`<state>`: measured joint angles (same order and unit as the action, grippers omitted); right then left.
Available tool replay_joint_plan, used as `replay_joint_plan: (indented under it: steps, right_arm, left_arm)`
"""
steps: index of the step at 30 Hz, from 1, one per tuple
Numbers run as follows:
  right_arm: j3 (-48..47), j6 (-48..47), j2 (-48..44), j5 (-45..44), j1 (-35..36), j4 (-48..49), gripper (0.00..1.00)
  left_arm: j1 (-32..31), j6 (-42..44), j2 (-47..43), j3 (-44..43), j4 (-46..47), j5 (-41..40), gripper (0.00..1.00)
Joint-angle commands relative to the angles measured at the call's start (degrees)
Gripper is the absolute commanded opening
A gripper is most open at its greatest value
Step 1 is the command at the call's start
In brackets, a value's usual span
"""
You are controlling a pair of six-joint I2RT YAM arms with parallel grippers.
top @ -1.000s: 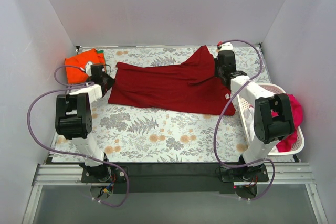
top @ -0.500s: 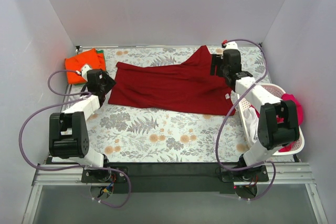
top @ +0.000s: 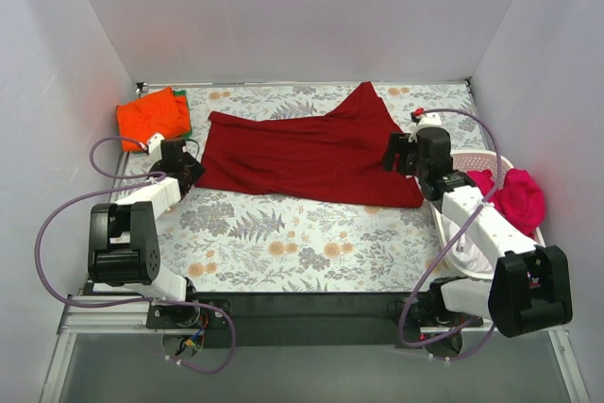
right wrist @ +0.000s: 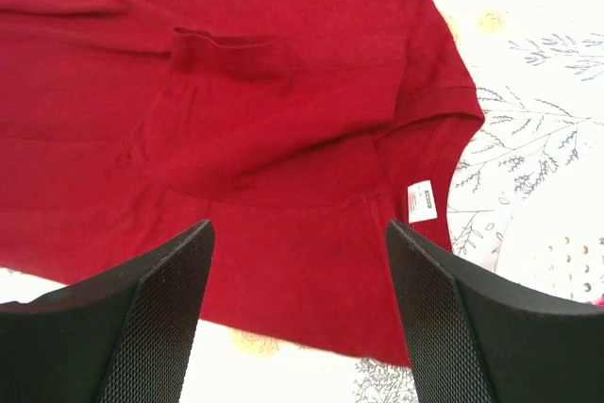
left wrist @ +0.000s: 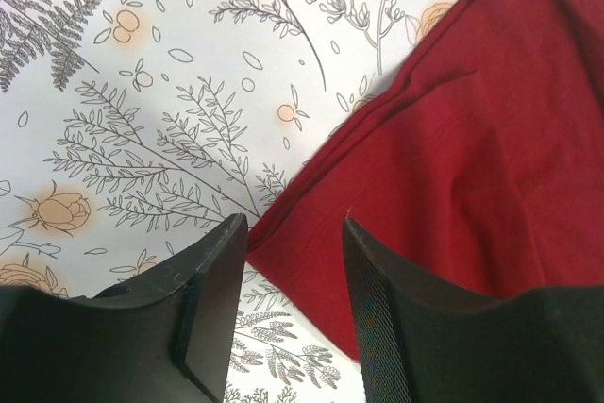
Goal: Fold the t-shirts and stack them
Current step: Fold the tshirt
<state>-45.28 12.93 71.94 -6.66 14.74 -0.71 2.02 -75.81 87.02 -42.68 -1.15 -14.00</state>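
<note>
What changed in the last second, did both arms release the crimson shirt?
Yes. The left gripper and right gripper opened and let go of the crimson t-shirt. The right arm drew back from the far corner toward its base; the left backed slightly off the left edge. The shirt stayed spread out, the orange t-shirt in its far-left corner.

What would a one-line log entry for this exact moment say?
crimson t-shirt: spread on table | left gripper: open, over its left corner | right gripper: open, above its right end | orange t-shirt: far-left corner
</note>
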Motion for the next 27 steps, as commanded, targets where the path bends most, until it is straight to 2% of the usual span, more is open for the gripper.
replay_joint_plan:
  steps: [1,12,14,16,17,18,19,27]
  right_arm:
    - [1.42,0.78,-4.52,0.77,-0.06,1.15,0.67]
    - [4.14,0.78,-7.17,-0.81,-0.06,-1.22,0.68]
    - [4.23,0.78,-7.78,-1.17,0.02,-1.4,0.68]
    - [4.14,0.78,-8.13,-1.6,0.02,-1.75,0.68]
    - [4.32,0.7,-8.48,-1.69,-0.06,-1.75,0.68]
    - [4.41,0.61,-8.57,-1.87,0.02,-1.75,0.68]
    - [4.41,0.52,-8.57,-1.87,0.02,-1.92,0.68]
    - [5.37,0.43,-8.13,-2.48,0.02,-1.93,0.68]
  left_arm:
    - [-0.09,0.75,0.6,0.58,-1.31,-0.77,0.42]
    - [-0.09,0.84,2.8,1.63,-0.96,2.31,0.42]
    - [-0.09,0.84,2.63,2.33,-0.96,2.57,0.39]
    - [-0.09,0.84,2.45,2.68,-0.96,2.31,0.3]
    - [-0.09,0.58,1.75,3.21,-0.96,2.05,0.15]
    - [-0.09,0.49,1.22,3.65,-1.14,1.79,0.05]
    - [-0.18,0.31,0.0,4.0,-1.05,1.09,0.0]
    - [-0.09,-0.91,-5.63,8.91,-2.28,-0.67,0.0]
